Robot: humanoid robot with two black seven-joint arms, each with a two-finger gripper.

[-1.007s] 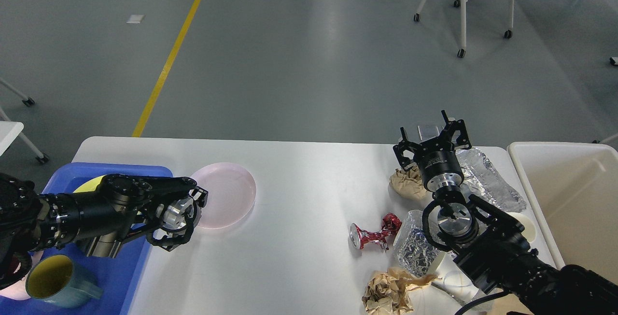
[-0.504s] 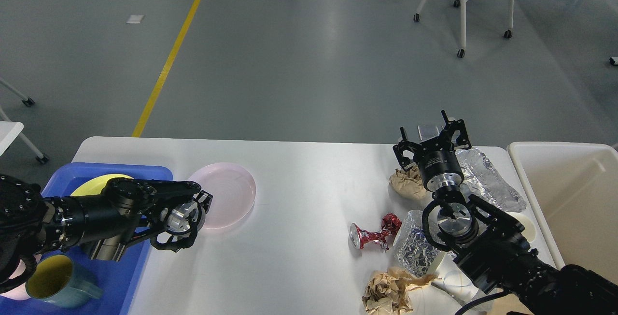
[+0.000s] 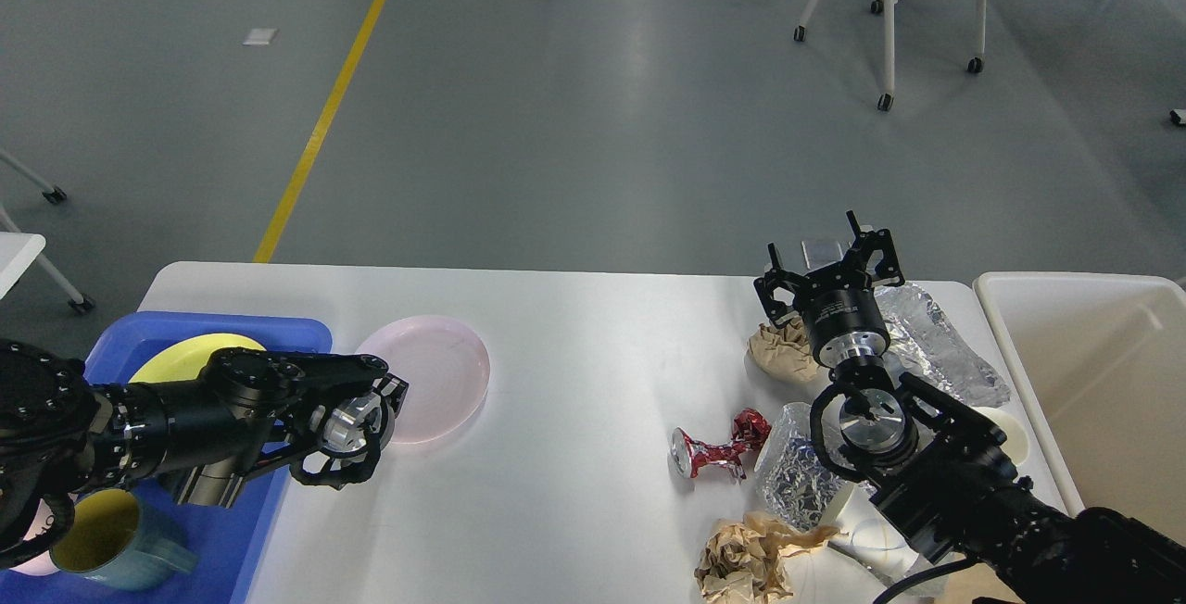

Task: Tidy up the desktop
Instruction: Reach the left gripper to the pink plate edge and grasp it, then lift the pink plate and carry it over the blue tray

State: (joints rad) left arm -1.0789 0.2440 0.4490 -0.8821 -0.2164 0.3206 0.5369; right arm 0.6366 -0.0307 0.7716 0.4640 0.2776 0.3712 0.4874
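Bench (image 3: pixel 574 354): spans the view before us, carrying litter on its right part.
Left hand (image 3: pixel 394 400): at the pink plate (image 3: pixel 435 372); we cannot tell its grip.
Right hand (image 3: pixel 827 272): fingers spread wide, above crumpled paper (image 3: pixel 781 349).

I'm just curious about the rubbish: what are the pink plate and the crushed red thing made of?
The pink plate looks like smooth, slightly glossy plastic, though glazed ceramic is possible. The crushed red thing seems to be a thin metal can: its creases shine and one end is bare silver.
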